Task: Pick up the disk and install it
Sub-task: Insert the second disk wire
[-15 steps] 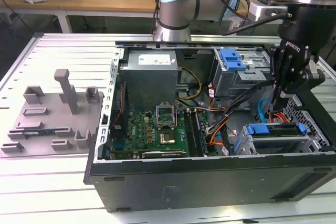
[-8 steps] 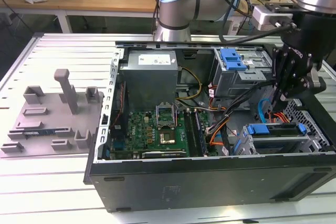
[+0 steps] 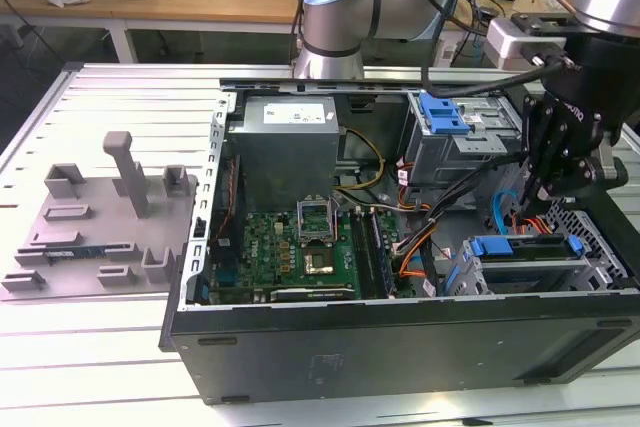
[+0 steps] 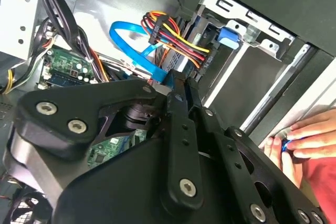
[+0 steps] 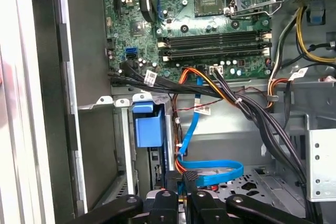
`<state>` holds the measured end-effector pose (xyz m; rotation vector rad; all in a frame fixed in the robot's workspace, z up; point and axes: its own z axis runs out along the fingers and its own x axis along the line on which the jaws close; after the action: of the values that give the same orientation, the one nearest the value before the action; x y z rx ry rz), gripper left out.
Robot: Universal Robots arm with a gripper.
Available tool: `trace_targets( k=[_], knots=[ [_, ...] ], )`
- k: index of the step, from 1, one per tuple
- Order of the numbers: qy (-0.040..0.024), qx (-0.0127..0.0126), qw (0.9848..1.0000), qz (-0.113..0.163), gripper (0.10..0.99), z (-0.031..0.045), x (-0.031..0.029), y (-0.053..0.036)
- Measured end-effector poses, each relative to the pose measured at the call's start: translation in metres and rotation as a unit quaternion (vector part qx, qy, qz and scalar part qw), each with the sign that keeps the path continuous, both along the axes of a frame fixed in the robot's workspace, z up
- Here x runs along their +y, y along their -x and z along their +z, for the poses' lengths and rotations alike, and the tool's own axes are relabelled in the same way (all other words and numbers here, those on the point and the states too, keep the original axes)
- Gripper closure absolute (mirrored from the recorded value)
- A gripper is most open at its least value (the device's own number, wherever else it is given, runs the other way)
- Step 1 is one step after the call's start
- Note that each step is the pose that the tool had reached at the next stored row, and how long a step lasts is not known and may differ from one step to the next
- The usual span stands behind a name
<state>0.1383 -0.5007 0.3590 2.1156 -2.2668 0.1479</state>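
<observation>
Slatted metal bench; open case. Blue-framed disk seated near front edge; gripper fingers pinching a cable among other cables.

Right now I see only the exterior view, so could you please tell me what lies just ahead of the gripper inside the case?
Observer: In the first wrist view, a loop of flat blue cable lies just beyond the gripper, over the perforated metal floor of the case.
Operator: Thank you. Is anybody close to the case on that side?
Observer: Yes. In the second wrist view, a person's hand rests at the edge of the case, pinching a small blue thing; I cannot tell what it is.
</observation>
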Motion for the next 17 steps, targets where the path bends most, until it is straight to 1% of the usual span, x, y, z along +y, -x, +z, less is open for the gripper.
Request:
trace_targets(
  k=[3, 6, 8, 10, 13, 14, 15, 17],
  knots=[
    [-0.0052, 0.0000, 1.0000, 0.005, 0.925, -0.0008, -0.0037, 0.0000],
    [-0.0080, 0.0000, 0.9999, 0.010, 0.925, -0.0026, -0.0068, 0.0000],
    [-0.0102, 0.0000, 0.9998, 0.016, 0.925, -0.0052, -0.0097, 0.0000],
    [-0.0140, 0.0001, 0.9997, 0.022, 0.925, -0.0078, -0.0123, 0.0000],
    [-0.0247, -0.0002, 0.9993, 0.028, 0.925, -0.0089, -0.0183, 0.0000],
    [-0.0301, -0.0003, 0.9992, 0.028, 0.925, -0.0089, -0.0216, 0.0000],
    [-0.0340, -0.0004, 0.9990, 0.028, 0.925, -0.0089, -0.0242, 0.0000],
    [-0.0393, -0.0006, 0.9988, 0.028, 0.925, -0.0089, -0.0266, 0.0000]
  ],
)
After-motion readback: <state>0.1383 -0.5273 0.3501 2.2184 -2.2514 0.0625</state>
